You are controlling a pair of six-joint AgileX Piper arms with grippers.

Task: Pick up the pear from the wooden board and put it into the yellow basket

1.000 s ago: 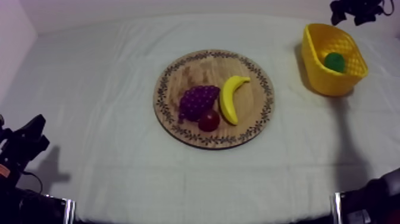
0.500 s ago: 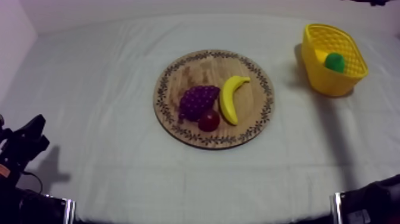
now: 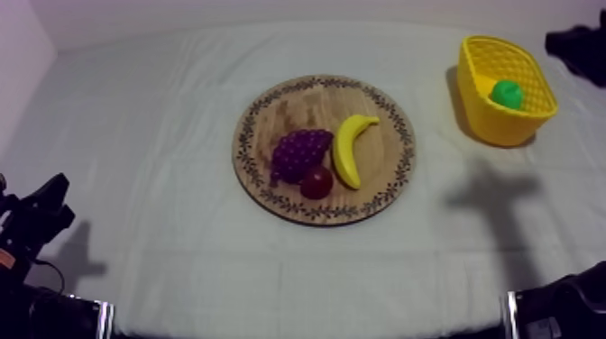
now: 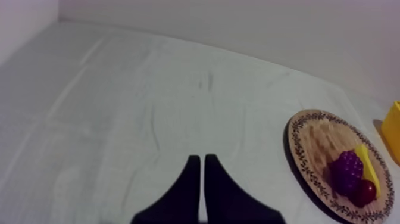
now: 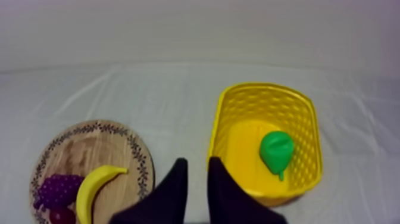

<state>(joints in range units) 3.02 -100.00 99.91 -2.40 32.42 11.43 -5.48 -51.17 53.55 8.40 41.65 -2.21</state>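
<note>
The green pear (image 3: 507, 93) lies inside the yellow basket (image 3: 478, 115) at the table's far right. In the right wrist view the pear (image 5: 277, 151) rests on the floor of the basket (image 5: 225, 107). My right gripper (image 5: 197, 168) hangs above the cloth to the right of the basket, its fingers a narrow gap apart with nothing between them. My right arm (image 3: 577, 45) shows dark at the right edge beside the basket. The round wooden board (image 3: 270, 113) holds grapes (image 3: 300, 153), a banana (image 3: 350, 149) and a small red fruit (image 3: 316, 183). My left gripper (image 4: 200, 164) is shut.
My left gripper (image 3: 56, 200) rests low at the table's left side, far from the board (image 4: 312, 140). Open cloth lies between board and basket and along the front of the table.
My right arm has left its place above the basket's far side and now stands at the right edge beside it. The pear stays in the basket. The left arm has not moved.
</note>
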